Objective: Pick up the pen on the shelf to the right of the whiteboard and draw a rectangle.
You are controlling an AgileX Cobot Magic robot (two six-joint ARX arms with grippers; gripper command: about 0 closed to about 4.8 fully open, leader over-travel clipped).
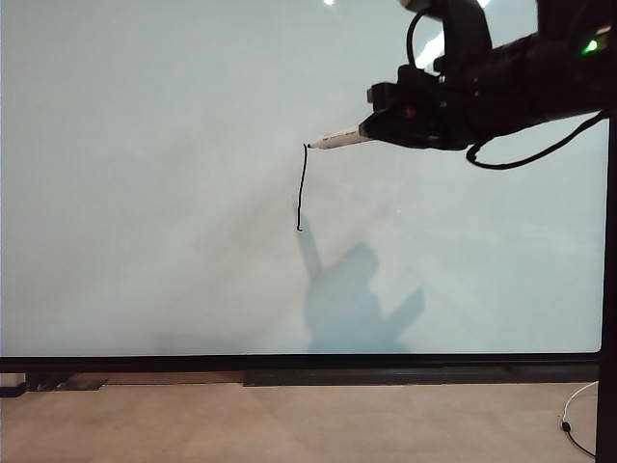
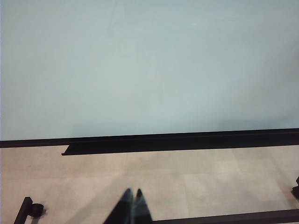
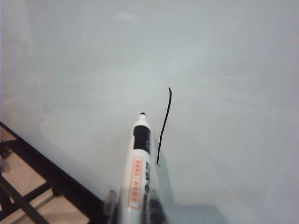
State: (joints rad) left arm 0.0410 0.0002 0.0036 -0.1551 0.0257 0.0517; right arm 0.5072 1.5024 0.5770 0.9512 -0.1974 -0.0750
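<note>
The whiteboard [image 1: 145, 193] fills the exterior view, and on it stands one near-vertical black stroke [image 1: 302, 188], the only drawn part of the rectangle. My right gripper [image 1: 371, 127] reaches in from the upper right, shut on the pen [image 1: 339, 139]. The pen's dark tip is at the stroke's top end; contact with the board cannot be told. In the right wrist view the pen [image 3: 138, 163] sticks out from the right gripper [image 3: 135, 207], beside the stroke [image 3: 164, 126]. My left gripper [image 2: 132, 191] hangs shut and empty over the floor, below the whiteboard [image 2: 140, 70].
A black ledge [image 1: 386, 376] runs under the board's lower frame, also seen as the ledge [image 2: 163, 144] in the left wrist view. Tan floor [image 1: 289, 424] lies below. A cable [image 1: 574, 424] trails at the lower right. The board's stand legs [image 3: 28, 186] show dark.
</note>
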